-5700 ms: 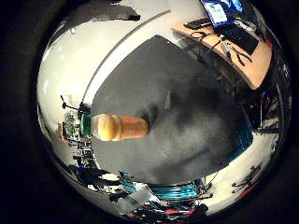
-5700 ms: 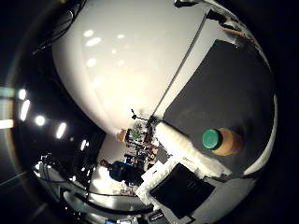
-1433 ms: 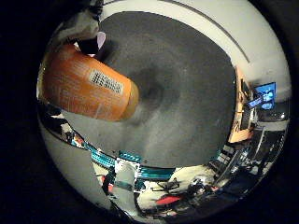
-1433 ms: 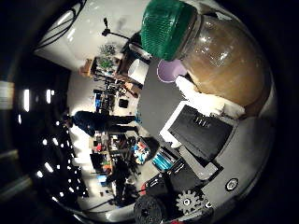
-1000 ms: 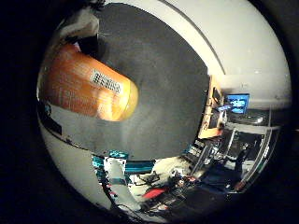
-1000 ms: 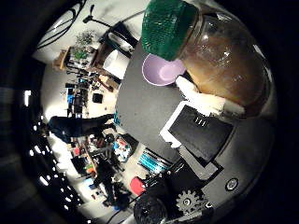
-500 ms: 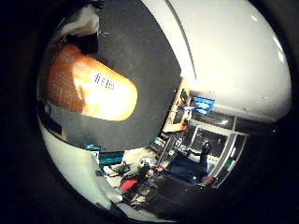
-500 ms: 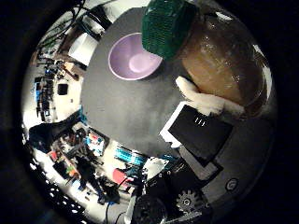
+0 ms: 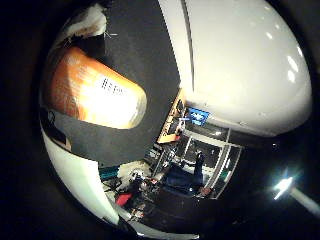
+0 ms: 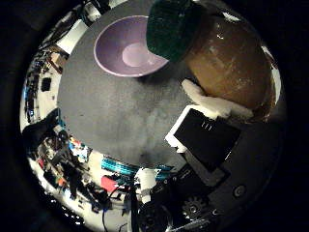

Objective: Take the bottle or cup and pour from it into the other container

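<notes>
My right hand is shut on a clear bottle of amber-orange liquid with a green cap. The bottle is held close to the palm and tilted, its cap at the rim of a purple bowl that stands on the dark grey table mat. The cap is on the bottle. A white finger pad presses the bottle's side. In the right little finger side palm view the bottle's orange body with its white label fills the near side, with a white fingertip above it.
The dark mat lies on a white table. Beyond the table edge stand cluttered lab benches and shelves. A lit monitor stands in the room farther off.
The hand has lifted and turned with the bottle, tilting it further. The purple bowl has come closer and larger under the cap. The grip on the bottle is unchanged.
</notes>
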Controlling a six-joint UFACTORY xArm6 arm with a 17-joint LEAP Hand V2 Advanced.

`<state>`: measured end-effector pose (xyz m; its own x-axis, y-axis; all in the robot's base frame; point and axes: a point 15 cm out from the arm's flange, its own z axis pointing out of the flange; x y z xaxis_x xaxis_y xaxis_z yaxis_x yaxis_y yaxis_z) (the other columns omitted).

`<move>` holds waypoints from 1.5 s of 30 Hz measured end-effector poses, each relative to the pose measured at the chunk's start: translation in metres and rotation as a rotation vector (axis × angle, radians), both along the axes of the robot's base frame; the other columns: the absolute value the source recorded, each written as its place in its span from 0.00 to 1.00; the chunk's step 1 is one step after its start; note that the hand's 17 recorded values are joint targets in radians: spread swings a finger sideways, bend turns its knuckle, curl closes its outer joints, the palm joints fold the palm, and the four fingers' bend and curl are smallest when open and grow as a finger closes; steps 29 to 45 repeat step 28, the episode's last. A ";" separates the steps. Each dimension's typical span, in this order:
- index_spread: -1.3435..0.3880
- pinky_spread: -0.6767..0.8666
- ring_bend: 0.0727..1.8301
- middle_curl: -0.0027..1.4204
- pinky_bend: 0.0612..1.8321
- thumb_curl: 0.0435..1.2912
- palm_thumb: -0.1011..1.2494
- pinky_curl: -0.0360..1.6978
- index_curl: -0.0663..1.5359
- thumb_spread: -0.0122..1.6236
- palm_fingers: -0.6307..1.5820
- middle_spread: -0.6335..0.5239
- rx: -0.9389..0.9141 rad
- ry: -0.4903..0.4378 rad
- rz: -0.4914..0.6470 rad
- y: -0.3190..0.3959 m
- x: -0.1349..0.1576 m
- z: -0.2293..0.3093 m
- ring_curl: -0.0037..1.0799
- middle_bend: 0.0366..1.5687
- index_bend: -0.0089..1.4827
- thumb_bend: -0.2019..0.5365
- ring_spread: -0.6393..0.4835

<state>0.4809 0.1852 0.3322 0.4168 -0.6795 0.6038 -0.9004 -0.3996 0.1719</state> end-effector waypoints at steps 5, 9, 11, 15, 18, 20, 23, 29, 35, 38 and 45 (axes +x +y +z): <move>0.64 0.29 0.71 0.64 0.67 0.76 0.91 0.59 0.65 0.18 0.78 0.41 0.000 -0.007 -0.012 0.000 0.002 -0.004 0.82 0.83 0.74 0.25 0.35; 0.64 0.29 0.71 0.64 0.67 0.76 0.91 0.58 0.65 0.18 0.78 0.41 0.001 -0.010 -0.019 -0.002 0.003 -0.005 0.82 0.83 0.74 0.25 0.35; 0.64 0.29 0.71 0.64 0.67 0.76 0.91 0.58 0.65 0.18 0.78 0.41 0.001 -0.011 -0.024 -0.003 0.004 -0.005 0.82 0.83 0.74 0.25 0.35; 0.64 0.29 0.71 0.64 0.67 0.75 0.91 0.58 0.65 0.18 0.78 0.41 0.003 -0.014 -0.028 -0.005 0.004 -0.004 0.82 0.83 0.74 0.25 0.35; 0.64 0.29 0.70 0.64 0.67 0.75 0.91 0.58 0.65 0.18 0.78 0.41 0.003 -0.014 -0.032 -0.007 0.005 -0.004 0.82 0.83 0.74 0.25 0.35; 0.64 0.29 0.70 0.64 0.67 0.75 0.91 0.58 0.65 0.18 0.78 0.41 0.005 -0.017 -0.033 -0.008 0.006 -0.003 0.82 0.83 0.75 0.25 0.35; 0.64 0.29 0.70 0.64 0.67 0.75 0.91 0.58 0.65 0.18 0.78 0.41 0.012 -0.025 -0.035 -0.009 0.005 0.003 0.82 0.83 0.75 0.25 0.35; 0.64 0.29 0.70 0.64 0.67 0.75 0.91 0.58 0.65 0.18 0.78 0.41 0.042 -0.054 -0.029 -0.008 0.002 0.022 0.82 0.83 0.75 0.25 0.35; 0.64 0.29 0.70 0.64 0.67 0.75 0.91 0.58 0.65 0.18 0.78 0.41 0.042 -0.054 -0.029 -0.008 0.002 0.022 0.82 0.83 0.75 0.25 0.35; 0.64 0.29 0.70 0.64 0.67 0.75 0.91 0.58 0.65 0.18 0.78 0.41 0.042 -0.054 -0.029 -0.008 0.002 0.022 0.82 0.83 0.75 0.25 0.35; 0.64 0.29 0.70 0.64 0.67 0.75 0.91 0.58 0.65 0.18 0.78 0.41 0.042 -0.054 -0.029 -0.008 0.002 0.022 0.82 0.83 0.75 0.25 0.35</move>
